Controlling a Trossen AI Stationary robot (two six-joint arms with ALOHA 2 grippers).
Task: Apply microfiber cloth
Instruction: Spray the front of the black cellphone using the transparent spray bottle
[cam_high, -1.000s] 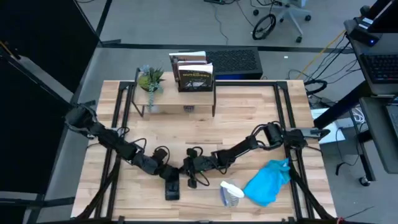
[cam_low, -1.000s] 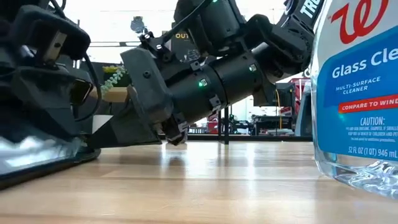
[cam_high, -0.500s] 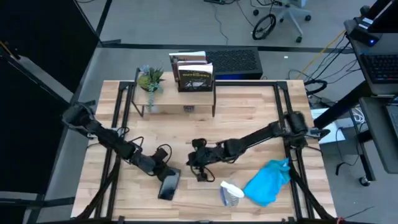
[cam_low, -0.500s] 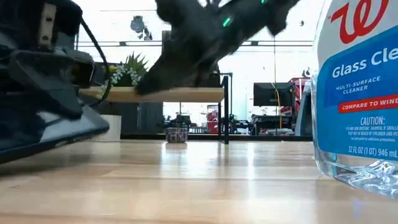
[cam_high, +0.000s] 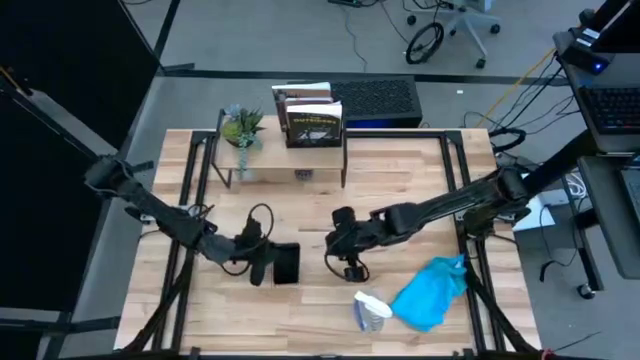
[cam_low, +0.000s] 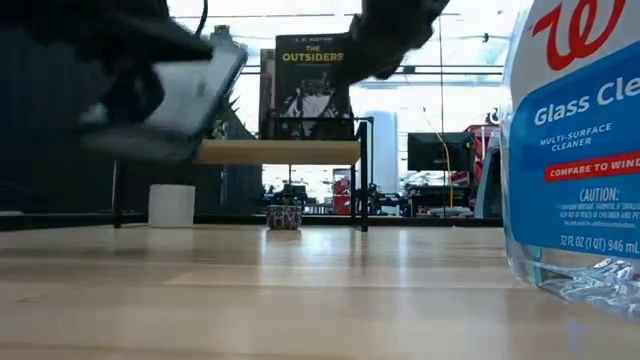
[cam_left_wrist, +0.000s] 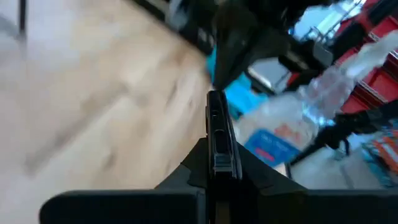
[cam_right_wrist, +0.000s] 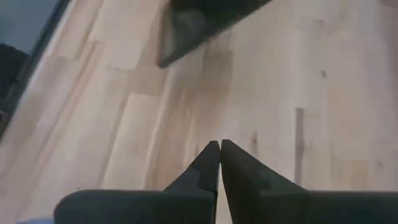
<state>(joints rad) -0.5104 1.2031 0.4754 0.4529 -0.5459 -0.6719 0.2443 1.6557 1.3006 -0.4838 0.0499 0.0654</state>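
A black phone (cam_high: 286, 262) is in the air left of the table's middle, with my left gripper (cam_high: 263, 264) shut on it. In the low view the phone (cam_low: 170, 90) hangs tilted above the table. My right gripper (cam_high: 346, 254) hovers just right of the phone, shut and holding nothing; its fingertips (cam_right_wrist: 220, 148) meet over bare wood. The turquoise microfiber cloth (cam_high: 432, 292) lies crumpled on the table at the near right, apart from both grippers. A clear spray bottle (cam_high: 372, 310) stands upright next to the cloth. My left gripper pinches the phone between its two fingers at the phone's left end (cam_left_wrist: 217, 163). The fingers come level from the table's left. In the left wrist view the phone shows edge-on, reaching out past the fingertips. The phone is lifted clear of the table and tilted.
A small shelf (cam_high: 285, 160) with a potted plant (cam_high: 242, 128) and books (cam_high: 312, 118) stands at the far middle. The bottle (cam_low: 575, 150) fills the right of the low view. Black frame rails (cam_high: 190, 190) run along both table sides.
My left gripper has lifted the phone off the table near the front edge, carrying it up and toward the far edge, and the phone has turned about and tipped. My right gripper has risen and drawn back toward the table's right, away from the phone.
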